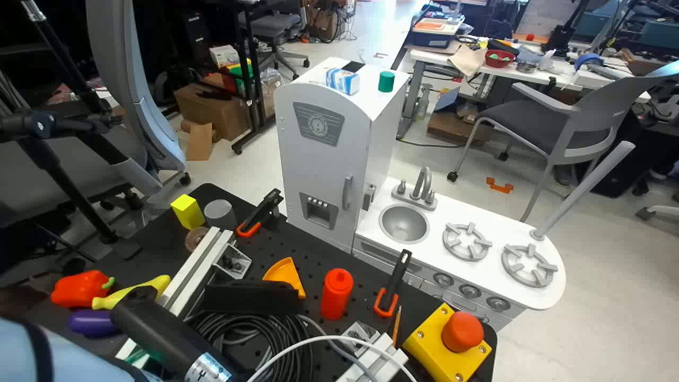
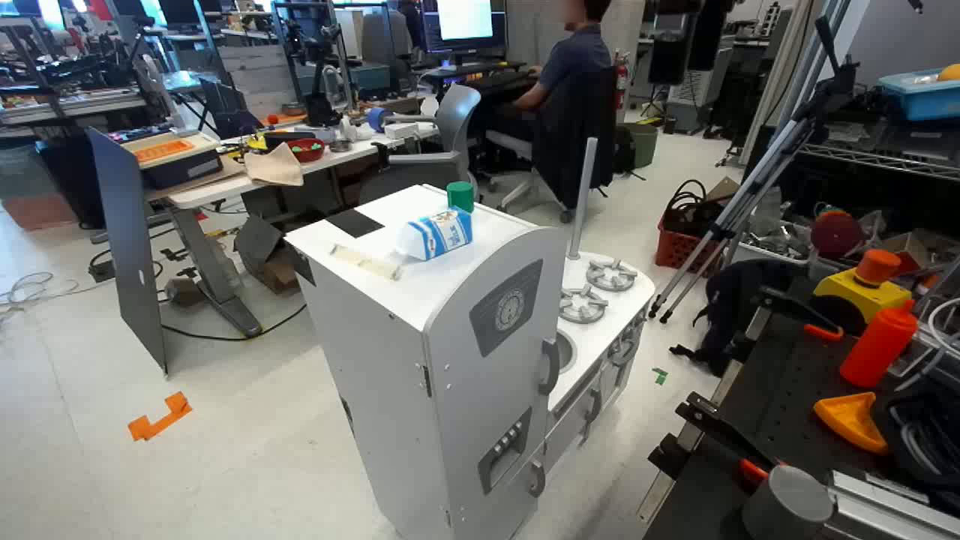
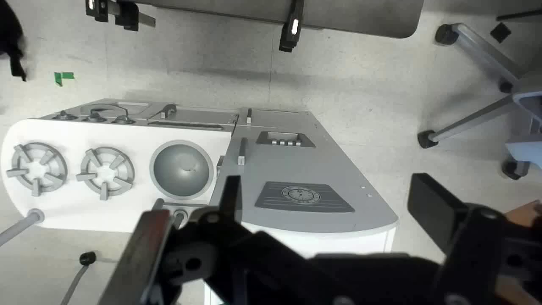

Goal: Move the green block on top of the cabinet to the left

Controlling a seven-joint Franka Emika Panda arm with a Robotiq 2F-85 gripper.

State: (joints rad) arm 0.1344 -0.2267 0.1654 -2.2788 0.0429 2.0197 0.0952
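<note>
- Wrist view: the pincer (image 3: pixel 328 190) is wide, its fingers well apart and nothing held between them. That suits an approach, which I take to be the step in hand.
- Same view: the front of the cabinet (image 3: pixel 305 165) shows past the fingertips, and the sink (image 3: pixel 183 171) lies beyond the finger at the picture's left. The pincer's body hides most of the cabinet's top, so do not go down on this view alone.
- In an exterior view, the green block (image 1: pixel 386 81) stands upright on the cabinet's top, near the edge on the sink side. The pincer is outside the frame. Set against the wrist view, the green block probably lies toward the sink-side finger and back under the palm; shift that way before lowering.
- The blue-and-white carton (image 1: pixel 342 80) lies beside it there, a small gap between them. A finger dropped into that gap may knock the carton; closing front to back looks safer.
- In an exterior view, the carton overlaps the foot of the green block (image 2: pixel 460 196), so their gap cannot be judged; the pincer is at the top of the frame. If left means away from the sink, the carton seems in the way: grip square, lift well over it, then set down level.
</note>
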